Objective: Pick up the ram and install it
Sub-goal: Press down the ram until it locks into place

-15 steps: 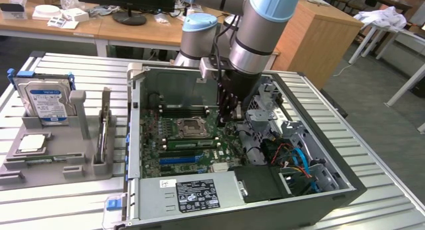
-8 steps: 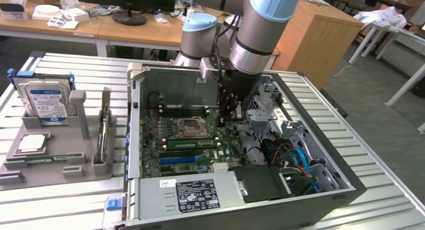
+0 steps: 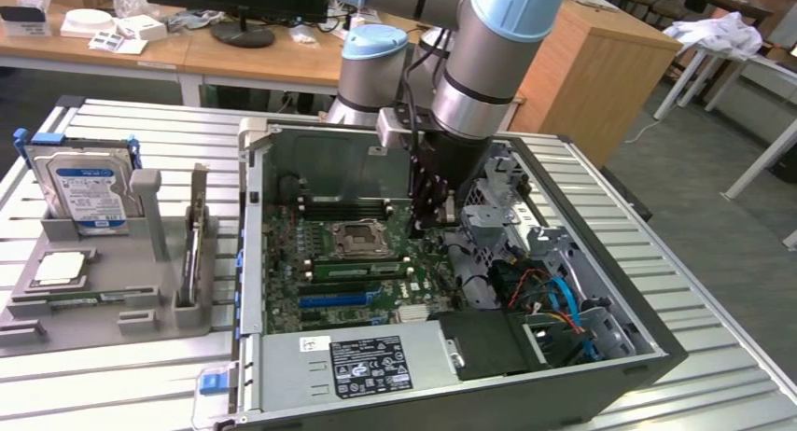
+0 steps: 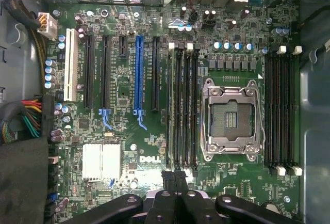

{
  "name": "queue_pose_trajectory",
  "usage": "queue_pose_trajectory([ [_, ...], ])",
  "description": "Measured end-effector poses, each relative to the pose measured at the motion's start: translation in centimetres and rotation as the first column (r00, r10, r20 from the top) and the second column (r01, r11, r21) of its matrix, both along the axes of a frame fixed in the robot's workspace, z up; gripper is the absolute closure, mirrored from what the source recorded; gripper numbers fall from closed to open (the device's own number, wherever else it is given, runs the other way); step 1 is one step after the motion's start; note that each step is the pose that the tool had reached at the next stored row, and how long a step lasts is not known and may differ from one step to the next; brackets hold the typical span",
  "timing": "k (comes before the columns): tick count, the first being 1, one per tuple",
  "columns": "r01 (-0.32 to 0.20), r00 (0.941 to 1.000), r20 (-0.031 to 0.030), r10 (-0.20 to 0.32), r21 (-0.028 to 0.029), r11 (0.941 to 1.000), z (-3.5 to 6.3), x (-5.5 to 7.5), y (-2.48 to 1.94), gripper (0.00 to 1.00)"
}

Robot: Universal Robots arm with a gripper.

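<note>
A thin green ram stick lies in the front groove of the grey holder tray, at the exterior view's left, outside the computer. My gripper hangs inside the open computer case, far from that stick, just above the motherboard. Seen from the wrist, the gripper is shut, its black fingers pressed together with nothing between them. It hovers at one end of the black memory slots beside the empty processor socket. A green strip stands along those slots; I cannot tell whether it is a module.
The tray also carries an upright hard drive and a square silver processor. A second bank of memory slots lies beyond the socket. Cables and the power supply crowd the case's near end.
</note>
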State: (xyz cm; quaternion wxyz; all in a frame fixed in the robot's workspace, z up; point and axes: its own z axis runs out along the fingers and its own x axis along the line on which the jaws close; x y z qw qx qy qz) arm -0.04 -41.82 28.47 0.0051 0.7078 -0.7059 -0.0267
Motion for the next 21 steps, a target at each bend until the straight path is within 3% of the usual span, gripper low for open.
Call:
queue_pose_trajectory([
  [21, 0.000, 1.0000, 0.0000, 0.000, 0.0000, 1.0000, -0.87, 0.00, 0.00, 0.89],
])
